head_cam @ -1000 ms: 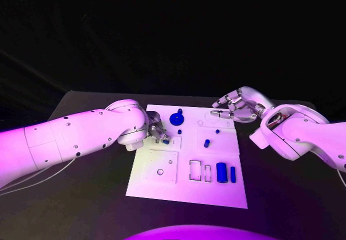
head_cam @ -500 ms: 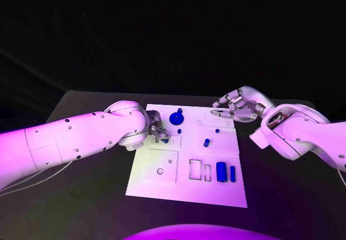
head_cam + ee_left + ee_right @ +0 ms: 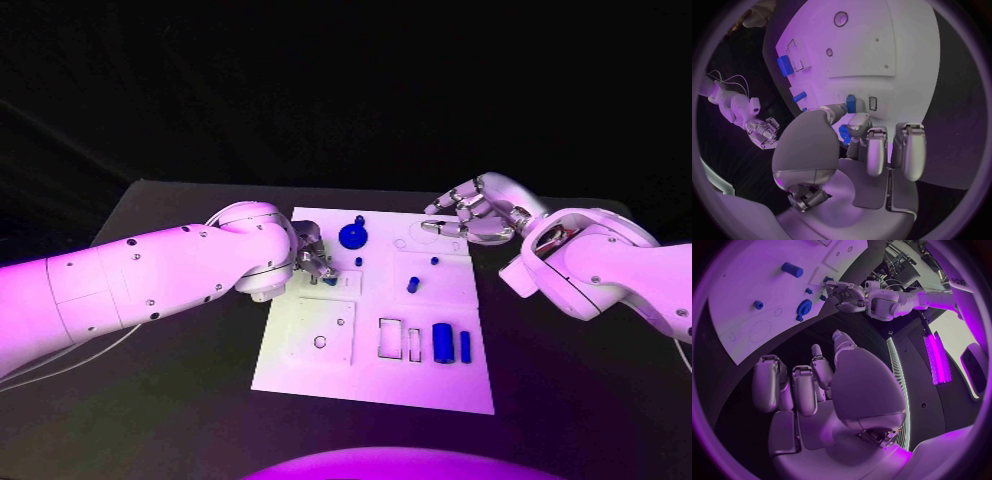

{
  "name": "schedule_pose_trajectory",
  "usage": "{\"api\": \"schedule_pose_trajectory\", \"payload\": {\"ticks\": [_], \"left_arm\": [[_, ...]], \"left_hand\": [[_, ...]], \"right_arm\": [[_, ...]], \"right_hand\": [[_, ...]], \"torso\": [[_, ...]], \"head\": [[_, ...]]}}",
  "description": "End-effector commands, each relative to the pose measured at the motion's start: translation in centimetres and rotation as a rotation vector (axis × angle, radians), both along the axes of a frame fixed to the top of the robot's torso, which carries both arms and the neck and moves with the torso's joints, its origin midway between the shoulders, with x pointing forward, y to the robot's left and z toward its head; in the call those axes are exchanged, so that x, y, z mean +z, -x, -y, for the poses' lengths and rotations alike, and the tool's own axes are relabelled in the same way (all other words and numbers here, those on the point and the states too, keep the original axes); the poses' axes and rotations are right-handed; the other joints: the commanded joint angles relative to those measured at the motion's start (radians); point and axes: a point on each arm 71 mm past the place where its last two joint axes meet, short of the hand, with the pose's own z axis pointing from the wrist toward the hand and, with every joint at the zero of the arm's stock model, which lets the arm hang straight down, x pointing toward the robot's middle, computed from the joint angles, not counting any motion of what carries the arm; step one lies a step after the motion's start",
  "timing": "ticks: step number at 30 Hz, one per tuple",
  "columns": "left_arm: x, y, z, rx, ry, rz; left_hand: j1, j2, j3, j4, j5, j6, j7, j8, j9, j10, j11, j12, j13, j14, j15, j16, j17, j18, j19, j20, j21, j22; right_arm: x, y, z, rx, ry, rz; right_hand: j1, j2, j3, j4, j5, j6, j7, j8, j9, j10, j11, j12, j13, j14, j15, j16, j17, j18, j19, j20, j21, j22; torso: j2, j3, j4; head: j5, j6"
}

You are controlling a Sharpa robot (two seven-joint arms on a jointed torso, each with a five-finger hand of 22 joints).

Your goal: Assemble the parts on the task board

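The left hand (image 3: pixel 313 264) pinched a small blue part (image 3: pixel 844 133) between its fingers (image 3: pixel 859 123) at the board's (image 3: pixel 378 375) left edge; the right hand (image 3: pixel 472 215) hovered empty, fingers loosely curled, beyond the far right corner. No legible writing.

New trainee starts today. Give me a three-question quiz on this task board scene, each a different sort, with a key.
1. True or false: the right hand holds a blue part.
2. Which hand works at the small blue part on the task board? A) left hand B) right hand
3. Fill in: the round blue part lies near the board's ___ edge, far or near from the robot.

Key: 1 false, it holds nothing, fingers curled loosely; 2 A; 3 far.
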Motion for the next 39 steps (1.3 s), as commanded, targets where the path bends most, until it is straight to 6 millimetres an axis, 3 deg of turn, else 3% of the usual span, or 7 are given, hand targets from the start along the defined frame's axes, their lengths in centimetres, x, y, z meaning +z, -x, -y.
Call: {"api": "schedule_pose_trajectory", "payload": {"ticks": [1, 16, 27, 39], "left_arm": [[-0.07, 0.09, 0.04, 0.007, -0.013, -0.002], [-0.36, 0.08, 0.0, 0.002, -0.032, -0.029], [-0.44, -0.07, -0.22, 0.014, -0.038, -0.036], [-0.49, -0.12, -0.24, 0.013, -0.041, -0.041]], "left_hand": [[-0.003, 0.002, 0.173, -0.165, 0.005, 0.001, -0.008, 0.007, 0.005, 0.008, -0.002, 0.001, -0.001, 0.105, -0.003, 0.002, 0.263, -0.015, 0.106, -0.007, 0.006, 0.263], [-0.056, -0.023, 0.138, -0.147, 0.002, 0.008, -0.023, 0.02, 0.029, 0.017, -0.011, 0.001, -0.003, 0.105, -0.01, 0.002, 0.263, -0.015, 0.106, -0.009, 0.006, 0.263], [-0.107, -0.033, 0.049, -0.091, -0.009, 0.024, -0.032, 0.011, 0.03, 0.02, -0.018, 0.006, 0.001, 0.105, -0.016, 0.002, 0.263, -0.015, 0.106, -0.013, 0.006, 0.263], [-0.116, -0.037, -0.005, -0.059, -0.011, 0.038, -0.035, 0.005, 0.029, 0.022, -0.02, 0.012, 0.006, 0.105, -0.019, 0.002, 0.263, -0.015, 0.106, -0.015, 0.006, 0.263]], "right_arm": [[-0.09, 0.09, -0.15, 0.018, 0.01, -0.002], [-0.24, 0.15, -0.15, 0.019, 0.011, -0.009], [-0.3, 0.14, -0.11, 0.017, 0.013, -0.013], [-0.38, 0.14, -0.1, 0.016, 0.013, -0.014]], "right_hand": [[-0.002, 0.012, -0.003, 0.001, 0.005, -0.002, -0.001, 0.005, 0.001, -0.002, -0.004, -0.003, -0.001, 0.062, -0.01, -0.006, 0.1, 0.019, -0.003, -0.002, -0.005, 0.09], [-0.004, 0.014, -0.004, 0.003, 0.006, -0.002, -0.001, 0.006, 0.001, -0.002, -0.004, -0.003, -0.002, 0.062, -0.01, -0.007, 0.099, 0.019, -0.003, -0.002, -0.007, 0.089], [-0.006, 0.014, -0.006, 0.004, 0.006, -0.003, -0.001, 0.006, 0.001, -0.005, -0.004, -0.007, -0.006, 0.061, -0.01, -0.009, 0.095, 0.02, -0.006, -0.003, -0.011, 0.086], [-0.007, 0.014, -0.007, 0.004, 0.006, -0.004, -0.001, 0.006, 0.001, -0.006, -0.004, -0.008, -0.007, 0.061, -0.01, -0.01, 0.094, 0.02, -0.006, -0.003, -0.013, 0.085]], "torso": [[-0.001, 0.0001, 0.0009], [0.0, 0.0009, -0.001], [0.0, 0.0006, -0.0002], [-0.001, 0.0002, -0.0004]], "head": [[0.0, 0.001], [0.0, -0.004], [-0.002, -0.008], [-0.003, -0.01]]}}
